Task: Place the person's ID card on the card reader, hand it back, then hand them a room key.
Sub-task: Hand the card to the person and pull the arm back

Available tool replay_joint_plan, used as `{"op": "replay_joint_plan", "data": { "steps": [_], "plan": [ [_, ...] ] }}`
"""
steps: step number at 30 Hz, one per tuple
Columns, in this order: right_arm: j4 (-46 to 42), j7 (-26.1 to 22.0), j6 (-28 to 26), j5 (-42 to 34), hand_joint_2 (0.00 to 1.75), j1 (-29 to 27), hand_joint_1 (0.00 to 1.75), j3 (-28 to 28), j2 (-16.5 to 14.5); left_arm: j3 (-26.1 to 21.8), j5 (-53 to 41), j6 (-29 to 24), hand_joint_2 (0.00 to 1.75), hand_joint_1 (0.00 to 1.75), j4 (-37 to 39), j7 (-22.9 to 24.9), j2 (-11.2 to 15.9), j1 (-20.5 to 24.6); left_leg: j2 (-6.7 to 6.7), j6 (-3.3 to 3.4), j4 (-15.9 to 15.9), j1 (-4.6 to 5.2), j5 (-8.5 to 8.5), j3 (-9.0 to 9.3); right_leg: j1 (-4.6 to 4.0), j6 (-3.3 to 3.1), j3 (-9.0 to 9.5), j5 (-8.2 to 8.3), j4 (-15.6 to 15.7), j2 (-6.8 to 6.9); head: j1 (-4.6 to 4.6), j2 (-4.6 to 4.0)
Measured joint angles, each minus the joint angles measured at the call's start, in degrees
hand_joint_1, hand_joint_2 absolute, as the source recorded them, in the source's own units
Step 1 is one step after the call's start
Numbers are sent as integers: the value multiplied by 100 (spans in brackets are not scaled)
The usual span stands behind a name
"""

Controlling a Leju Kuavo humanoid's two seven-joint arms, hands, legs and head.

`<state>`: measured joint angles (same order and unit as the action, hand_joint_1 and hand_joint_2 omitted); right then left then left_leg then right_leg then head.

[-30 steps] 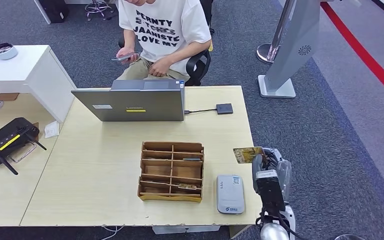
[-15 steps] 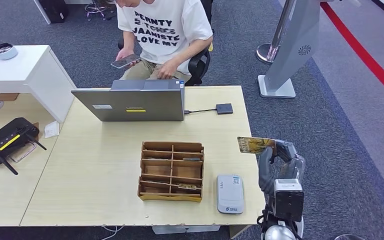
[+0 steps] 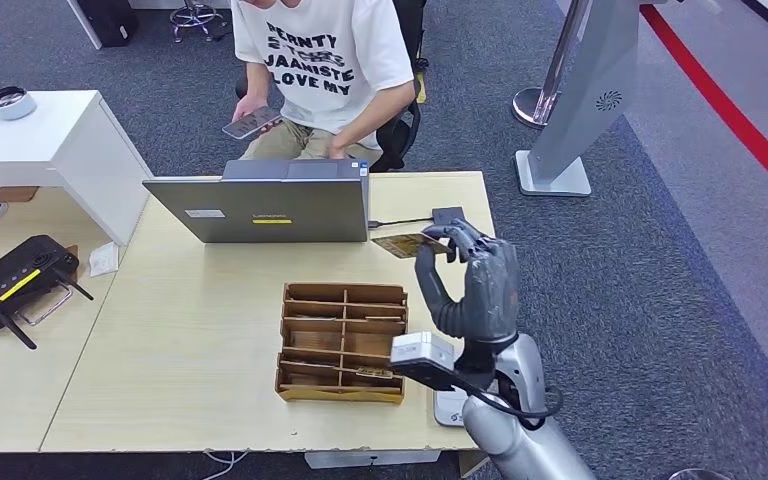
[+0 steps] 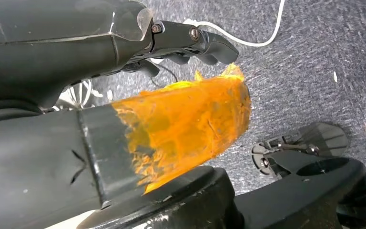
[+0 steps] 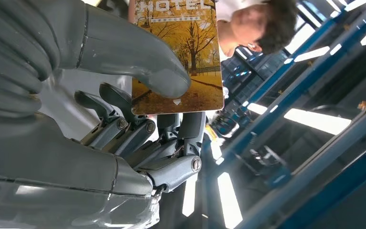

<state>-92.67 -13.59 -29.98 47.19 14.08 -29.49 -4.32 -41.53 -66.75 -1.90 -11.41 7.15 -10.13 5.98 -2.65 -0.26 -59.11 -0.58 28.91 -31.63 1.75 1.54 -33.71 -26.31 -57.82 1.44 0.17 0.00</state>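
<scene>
My right hand [image 3: 472,285] is up over the far right part of the table [image 3: 190,340], thumb and fingers pinched on the room key [image 3: 405,244], a card with an autumn tree picture and "HOTEL" printed on it [image 5: 176,55]. The card sticks out flat toward the laptop [image 3: 260,207], sitting in the air just beside the laptop's right end and above the little dark adapter [image 3: 448,214] near the far edge. My other fingers [image 5: 124,126] are curled loosely under it.

The card reader [image 3: 450,402], the white one, is by the near edge on the right, mostly hidden behind my arm. The wooden organizer [image 3: 344,343] sits just left of it, with a few cards in its slots.

The person [image 3: 325,65] is seated past the far edge of the table, phone [image 3: 250,122] in one hand.

My left hand [image 4: 190,40] hangs low over grey carpet; its fingers are open.
</scene>
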Motion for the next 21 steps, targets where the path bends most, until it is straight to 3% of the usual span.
{"op": "replay_joint_plan", "data": {
  "steps": [3, 15, 21],
  "plan": [
    [633, 368, 28, 784, 175, 627, 175, -237, 15, 111, -123, 103, 0, 0, 0, 78, 1, 78, 1, 2, 0, 0, -6, 0, 0, 0, -1, 4, 0, 1, 0, 0],
    [3325, 1155, -128, 2758, 175, 2554, 175, -833, 30, 448, -366, 342, 0, 0, 0, 246, 10, 282, 3, 6, -3, 1, -12, -6, 0, 0, -6, 11, -2, 3, 1, 0],
    [4285, 1218, -312, 3022, 175, 3121, 175, -983, 30, 562, -383, 356, 0, 0, 0, 253, 14, 322, 4, 6, -4, 1, -13, -7, -1, 0, -6, 11, -2, 4, 0, 0]
  ]
}}
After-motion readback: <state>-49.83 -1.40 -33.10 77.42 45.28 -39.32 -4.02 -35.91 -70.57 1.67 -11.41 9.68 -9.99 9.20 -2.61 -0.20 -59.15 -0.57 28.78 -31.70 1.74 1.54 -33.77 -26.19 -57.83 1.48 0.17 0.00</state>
